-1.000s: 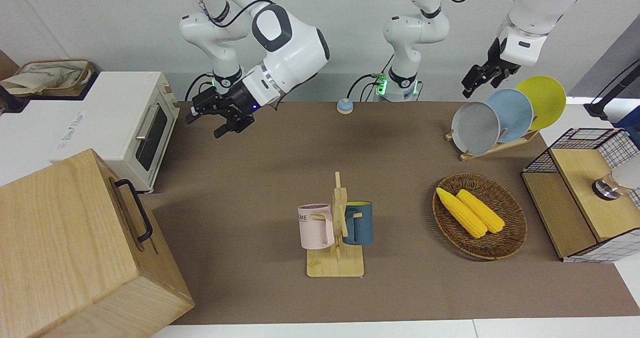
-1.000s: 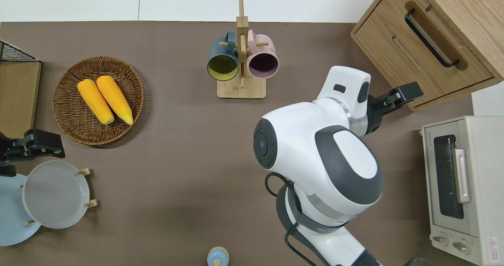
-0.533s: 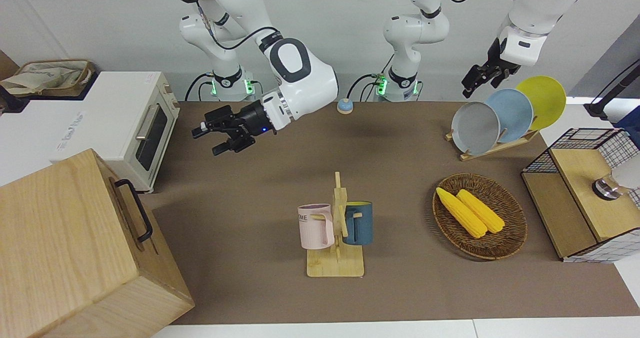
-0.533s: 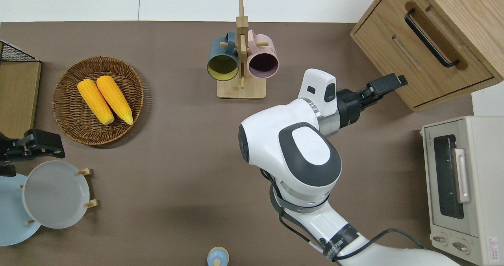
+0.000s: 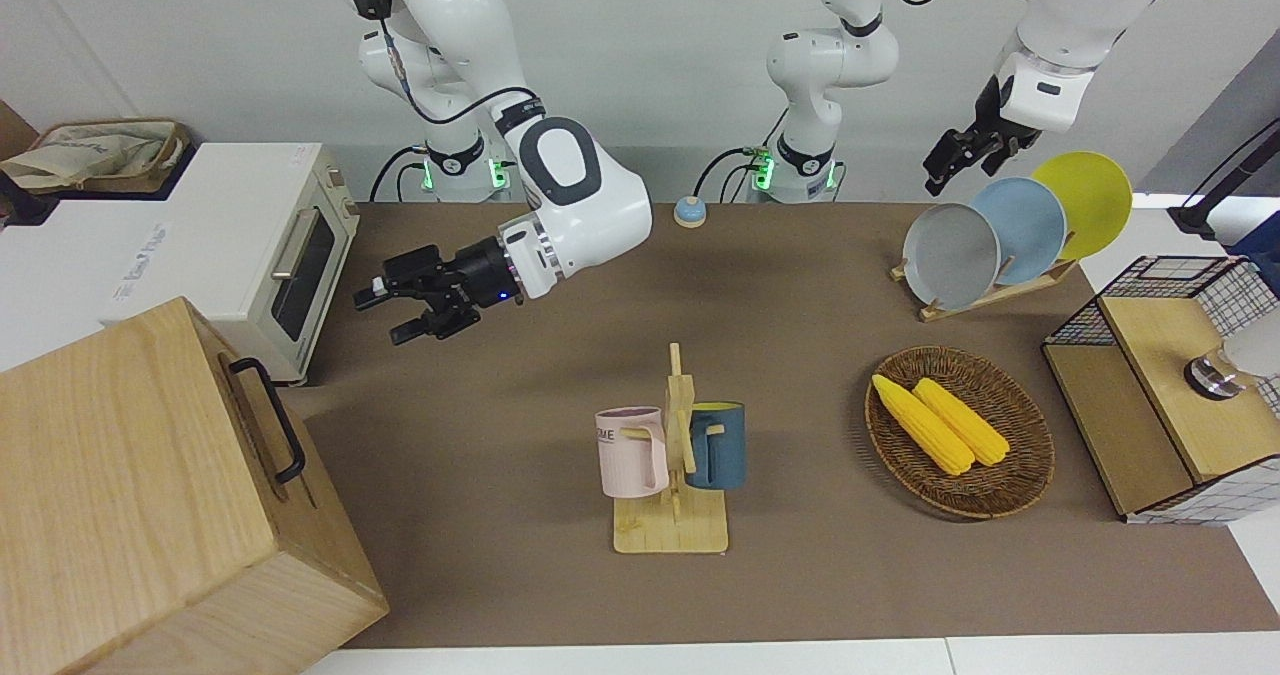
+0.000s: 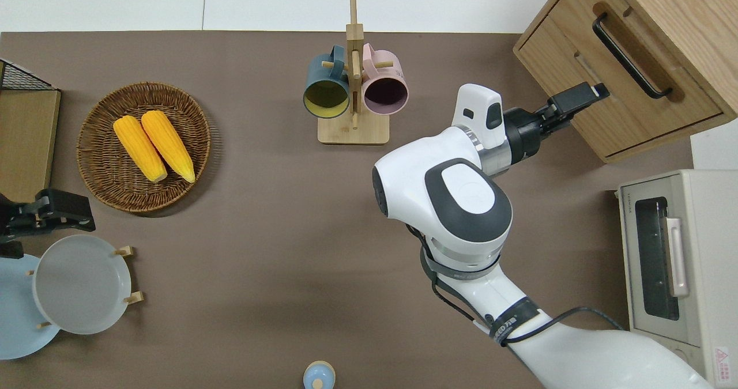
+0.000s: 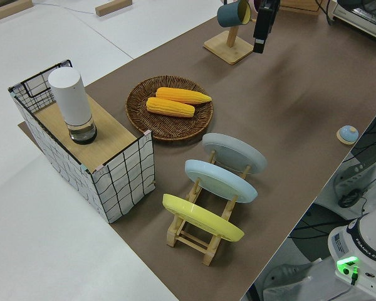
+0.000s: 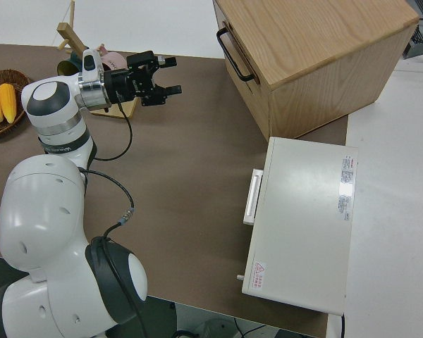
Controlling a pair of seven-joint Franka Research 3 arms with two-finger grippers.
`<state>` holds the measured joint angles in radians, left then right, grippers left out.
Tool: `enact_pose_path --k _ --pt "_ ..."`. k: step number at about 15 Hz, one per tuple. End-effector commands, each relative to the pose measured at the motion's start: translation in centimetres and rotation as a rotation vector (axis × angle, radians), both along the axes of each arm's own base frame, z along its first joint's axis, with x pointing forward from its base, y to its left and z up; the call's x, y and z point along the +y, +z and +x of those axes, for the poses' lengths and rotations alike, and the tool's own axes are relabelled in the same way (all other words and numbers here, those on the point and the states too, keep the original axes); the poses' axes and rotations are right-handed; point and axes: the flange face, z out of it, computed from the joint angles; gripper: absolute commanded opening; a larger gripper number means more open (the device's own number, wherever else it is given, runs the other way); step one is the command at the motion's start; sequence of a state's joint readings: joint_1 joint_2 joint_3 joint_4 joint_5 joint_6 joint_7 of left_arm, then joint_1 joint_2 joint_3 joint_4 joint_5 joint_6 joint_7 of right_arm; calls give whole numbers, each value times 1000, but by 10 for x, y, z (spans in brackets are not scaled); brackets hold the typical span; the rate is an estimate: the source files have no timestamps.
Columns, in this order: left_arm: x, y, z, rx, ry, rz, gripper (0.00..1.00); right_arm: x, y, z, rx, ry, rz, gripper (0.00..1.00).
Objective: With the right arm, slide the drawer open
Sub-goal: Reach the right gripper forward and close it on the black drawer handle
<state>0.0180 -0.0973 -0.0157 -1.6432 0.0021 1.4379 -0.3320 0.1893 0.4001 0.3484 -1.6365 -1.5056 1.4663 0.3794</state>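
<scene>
The right gripper [image 5: 392,313] (fingers spread, holding nothing) hangs over the desk [image 5: 800,285] near the drawer [image 6: 620,83], clear of its handle [image 6: 631,56]; left arm parked.

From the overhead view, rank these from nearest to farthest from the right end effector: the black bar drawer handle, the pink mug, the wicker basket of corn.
1. Black metal bar handle on the pale-wood drawer, just past the right end effector, at the right arm's end of the table.
2. Pink mug on the wooden mug rack, mid-table.
3. Round wicker basket holding corn, toward the left arm's end.
</scene>
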Motion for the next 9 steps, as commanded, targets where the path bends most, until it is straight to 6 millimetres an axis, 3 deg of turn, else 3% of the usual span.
enact_pose_path --k 1,9 --pt "0 4 -3 -7 -9 -5 993 -19 -5 19 -23 37 -4 983" --pt "0 4 -3 -7 -9 -5 993 -79 -14 50 -63 95 4 981"
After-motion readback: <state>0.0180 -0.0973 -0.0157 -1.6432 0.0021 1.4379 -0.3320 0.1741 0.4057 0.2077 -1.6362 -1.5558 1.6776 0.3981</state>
